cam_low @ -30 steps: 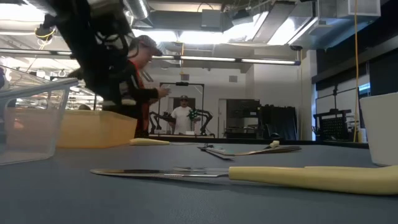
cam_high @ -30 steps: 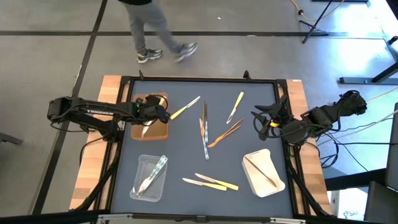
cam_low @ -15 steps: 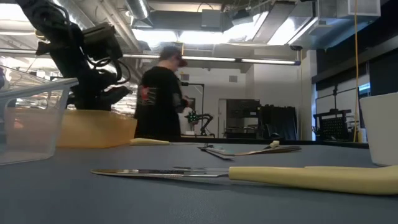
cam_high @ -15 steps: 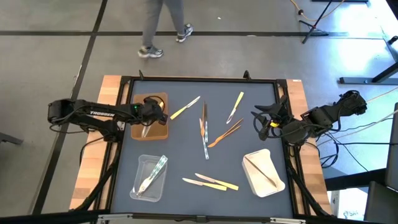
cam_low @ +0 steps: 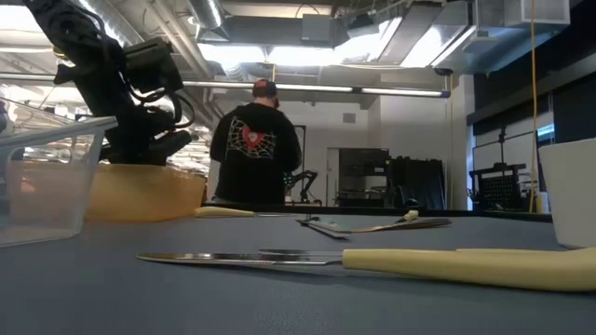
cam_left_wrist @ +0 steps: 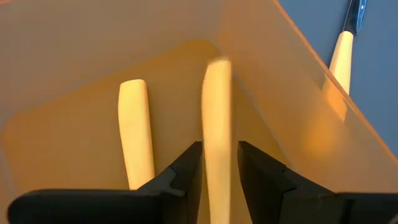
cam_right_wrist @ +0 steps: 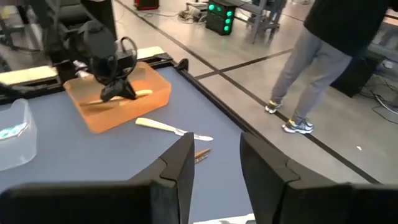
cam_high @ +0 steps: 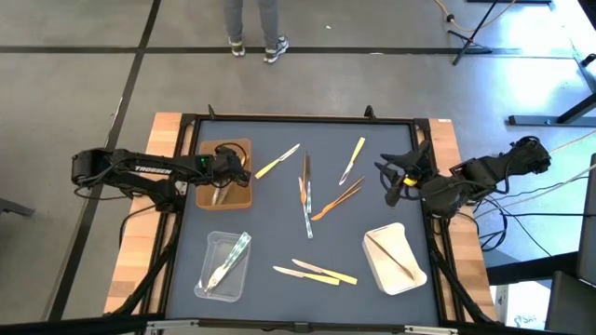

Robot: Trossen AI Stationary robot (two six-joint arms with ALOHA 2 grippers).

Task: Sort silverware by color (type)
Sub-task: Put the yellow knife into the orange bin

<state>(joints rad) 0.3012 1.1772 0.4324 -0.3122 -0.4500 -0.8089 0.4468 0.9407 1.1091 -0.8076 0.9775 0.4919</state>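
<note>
My left gripper (cam_left_wrist: 219,163) reaches down into the brown tray (cam_high: 239,148) at the table's far left, and it also shows in the low view (cam_low: 149,140). Its fingers are open on either side of a pale yellow utensil handle (cam_left_wrist: 216,112). A second yellow handle (cam_left_wrist: 135,130) lies on the tray floor beside it. My right gripper (cam_high: 386,177) hangs open and holds nothing above the table's right edge. Loose silverware lies mid-table: yellow-handled pieces (cam_high: 277,161) (cam_high: 352,158), a clear one (cam_high: 305,200) and wooden ones (cam_high: 335,198). My left gripper's fingers come slanting down from above and lie along the yellow handle (cam_left_wrist: 215,180), which stands between them over the tray floor. A narrow gap shows between the handle and one finger (cam_left_wrist: 249,168). Whether the other finger touches it, I cannot tell.
A clear tray (cam_high: 207,279) with clear utensils stands near the front left. A white tray (cam_high: 384,265) holding a wooden piece stands at the front right. More yellow pieces (cam_high: 317,272) lie near the front edge. A person stands beyond the far edge (cam_low: 256,140).
My left gripper has sunk into the brown tray, shifting slightly toward the near edge, and the yellow utensil has gone down with it. The person behind the table has walked away from it toward the room.
</note>
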